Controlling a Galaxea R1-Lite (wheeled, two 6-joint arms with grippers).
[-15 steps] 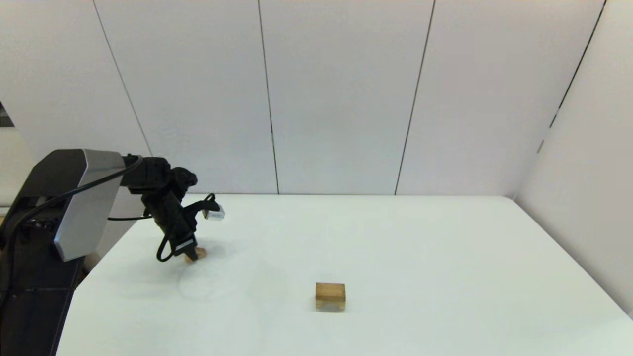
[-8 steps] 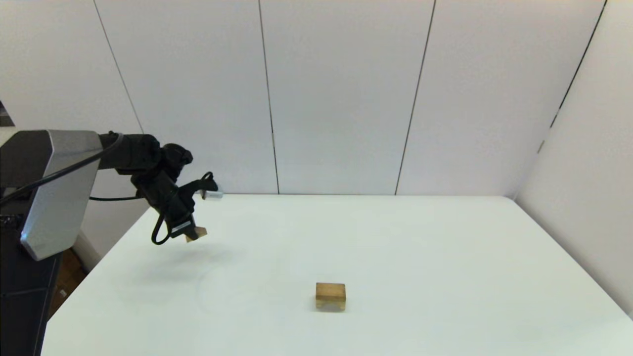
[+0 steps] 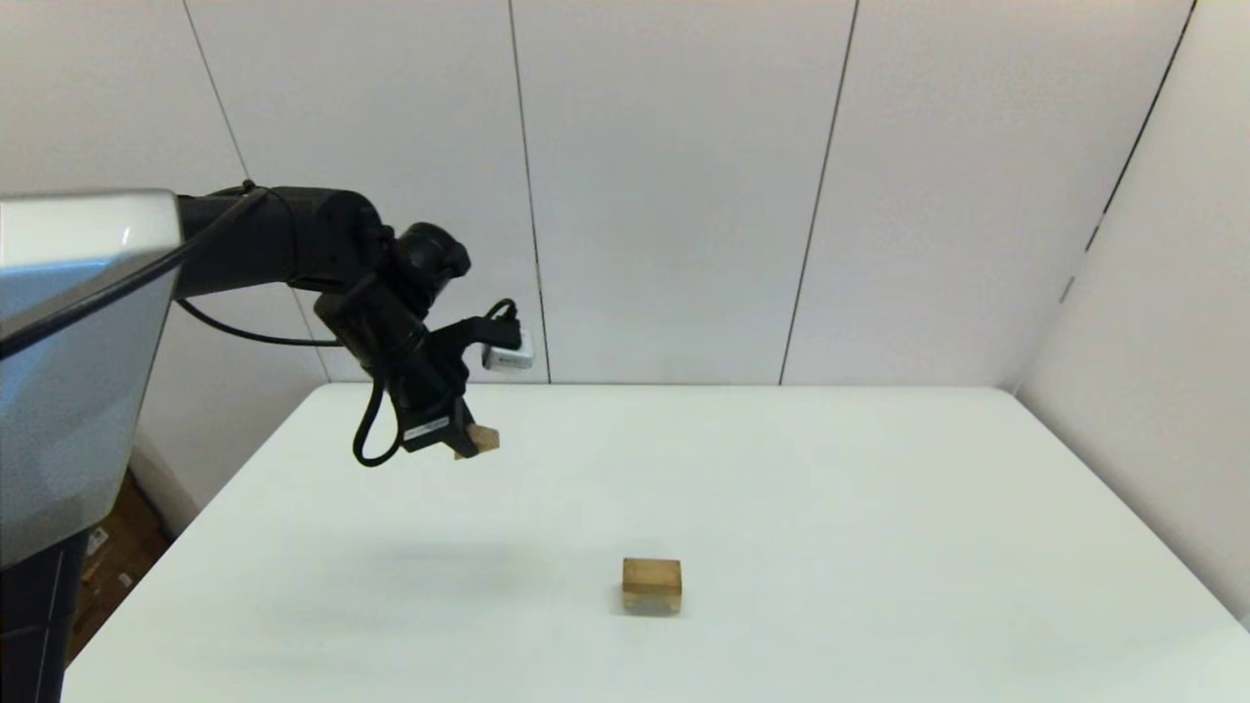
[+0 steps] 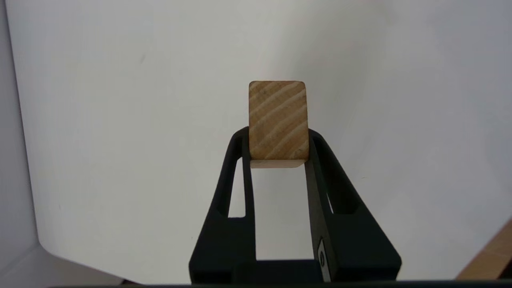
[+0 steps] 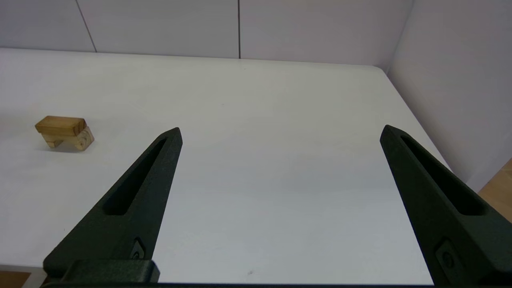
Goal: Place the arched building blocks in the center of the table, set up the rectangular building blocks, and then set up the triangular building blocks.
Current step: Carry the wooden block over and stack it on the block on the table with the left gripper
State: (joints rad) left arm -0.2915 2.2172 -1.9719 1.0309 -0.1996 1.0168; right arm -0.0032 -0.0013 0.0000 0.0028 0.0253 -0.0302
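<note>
The left gripper hangs in the air above the left side of the white table, squeezing a small wooden block between its fingers, while the arched block sits on the table near the middle, well apart.

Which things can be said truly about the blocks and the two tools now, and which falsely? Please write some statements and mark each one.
1. The left tool grips a small wooden block. True.
2. That small block rests on the table. False: it hangs in the air above the table.
3. The right tool is open and holds nothing. True.
4. The brick and the arched block lie far apart on the table. False: the brick lies on top of the arched block.
</note>
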